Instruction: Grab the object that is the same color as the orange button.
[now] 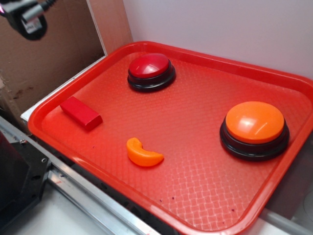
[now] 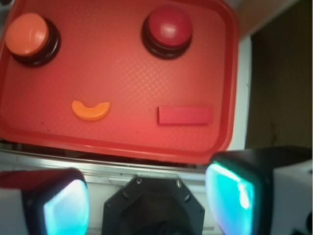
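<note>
Tray (image 1: 205, 196) in red holds everything: the orange crescent (image 1: 143, 153) lies near its front edge, between the red block (image 1: 81, 113) and the orange button (image 1: 254, 128), with the red button (image 1: 151, 71) toward the tray's back. The gripper (image 2: 146, 196) hangs off the tray's front edge, jaws spread wide, gripping nothing.

Pincer (image 2: 146, 200) raised high, pointing down, jaws spread wide apart, nothing between fingers (image 2: 66, 205).
</note>
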### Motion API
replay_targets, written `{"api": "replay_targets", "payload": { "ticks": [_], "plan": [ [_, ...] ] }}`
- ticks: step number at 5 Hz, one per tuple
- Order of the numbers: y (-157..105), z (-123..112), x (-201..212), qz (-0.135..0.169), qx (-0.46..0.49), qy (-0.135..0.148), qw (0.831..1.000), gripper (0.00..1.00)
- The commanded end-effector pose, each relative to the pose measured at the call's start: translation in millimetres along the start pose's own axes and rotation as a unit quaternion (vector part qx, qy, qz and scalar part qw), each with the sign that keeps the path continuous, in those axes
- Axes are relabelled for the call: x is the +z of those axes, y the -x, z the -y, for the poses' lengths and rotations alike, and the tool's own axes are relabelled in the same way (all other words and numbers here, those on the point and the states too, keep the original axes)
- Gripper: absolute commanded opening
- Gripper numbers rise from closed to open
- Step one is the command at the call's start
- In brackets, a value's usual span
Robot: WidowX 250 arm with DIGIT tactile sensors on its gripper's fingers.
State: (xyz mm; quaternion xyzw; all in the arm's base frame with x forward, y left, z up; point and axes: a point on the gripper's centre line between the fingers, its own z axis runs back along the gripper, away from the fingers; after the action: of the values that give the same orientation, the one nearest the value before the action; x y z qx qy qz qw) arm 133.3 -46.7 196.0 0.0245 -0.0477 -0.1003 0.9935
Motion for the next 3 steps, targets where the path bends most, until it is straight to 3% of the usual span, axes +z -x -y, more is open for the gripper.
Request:
{"api": "replay_targets", "payload": {
  "ticks": [1,3],
  "plan": [
    [-14.2,33.0,-43.2,0.018,-0.13,0.025,0.991,1.0],
    [-26.3,54.4,-98.7,0.038,-0.234,0.048,0.97,1.0]
  ]
}}
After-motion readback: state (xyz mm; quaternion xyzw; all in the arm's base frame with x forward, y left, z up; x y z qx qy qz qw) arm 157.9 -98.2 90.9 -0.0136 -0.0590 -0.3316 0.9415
